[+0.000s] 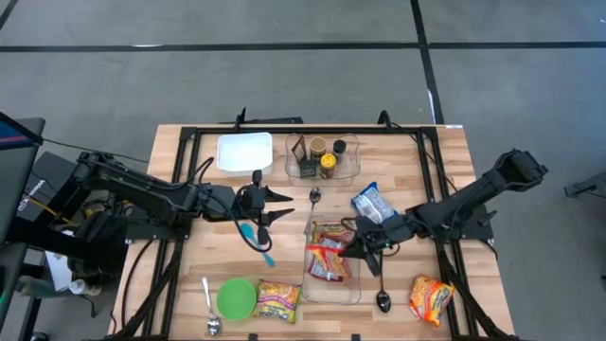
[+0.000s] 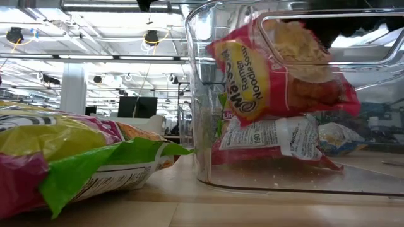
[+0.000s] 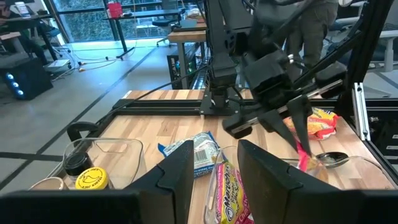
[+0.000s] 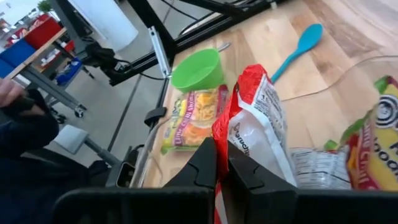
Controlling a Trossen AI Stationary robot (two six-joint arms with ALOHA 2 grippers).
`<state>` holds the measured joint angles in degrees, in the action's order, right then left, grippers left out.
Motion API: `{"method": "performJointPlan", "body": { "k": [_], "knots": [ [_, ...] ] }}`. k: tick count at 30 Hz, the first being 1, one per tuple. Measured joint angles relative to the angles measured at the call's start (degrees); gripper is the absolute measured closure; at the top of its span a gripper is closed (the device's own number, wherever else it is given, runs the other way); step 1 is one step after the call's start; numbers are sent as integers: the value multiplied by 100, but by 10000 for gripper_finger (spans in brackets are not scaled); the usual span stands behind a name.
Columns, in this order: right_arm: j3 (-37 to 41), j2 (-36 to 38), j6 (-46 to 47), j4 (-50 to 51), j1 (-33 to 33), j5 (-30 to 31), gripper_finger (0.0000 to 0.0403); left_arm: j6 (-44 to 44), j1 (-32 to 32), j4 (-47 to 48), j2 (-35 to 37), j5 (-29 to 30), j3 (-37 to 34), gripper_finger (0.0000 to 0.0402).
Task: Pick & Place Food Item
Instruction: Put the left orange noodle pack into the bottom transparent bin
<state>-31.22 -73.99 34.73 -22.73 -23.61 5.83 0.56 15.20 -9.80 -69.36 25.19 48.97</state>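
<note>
Clear bin (image 1: pixel 352 287), table centre: ramen noodle packets (image 1: pixel 329 261) piled inside. Right gripper (image 1: pixel 358 248) pinches the red ramen packet (image 4: pixel 252 124) over that bin. Second clear bin (image 1: pixel 348 172): jars (image 1: pixel 322 157). Left gripper (image 1: pixel 284 206), fingers parted, holds nothing, beside the blue spoon (image 1: pixel 256 241).

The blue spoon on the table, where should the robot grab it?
Grip the blue spoon by its thin handle, coming straight down from above. It lies flat on the bare table, so fingers can close across the narrow handle more easily than the wider bowl. The left gripper is closest and open.
</note>
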Motion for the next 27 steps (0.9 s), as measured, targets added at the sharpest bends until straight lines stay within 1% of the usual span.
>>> {"method": "performJointPlan", "body": {
  "k": [3,11,17,19,24,27],
  "knots": [
    [0,12,-1,2,115,-154,401,0,0,-2,0,-1,0,286],
    [2,178,-8,656,329,-149,400,0,0,-1,0,-1,0,285],
    [0,375,-21,777,358,-133,400,0,0,38,0,0,0,289],
    [2,472,-23,971,354,-67,400,0,0,73,0,0,0,289],
    [2,638,-22,1435,358,334,399,0,0,89,0,0,0,289],
    [2,655,-15,1645,387,435,399,0,-2,90,0,-2,0,289]
  ]
}}
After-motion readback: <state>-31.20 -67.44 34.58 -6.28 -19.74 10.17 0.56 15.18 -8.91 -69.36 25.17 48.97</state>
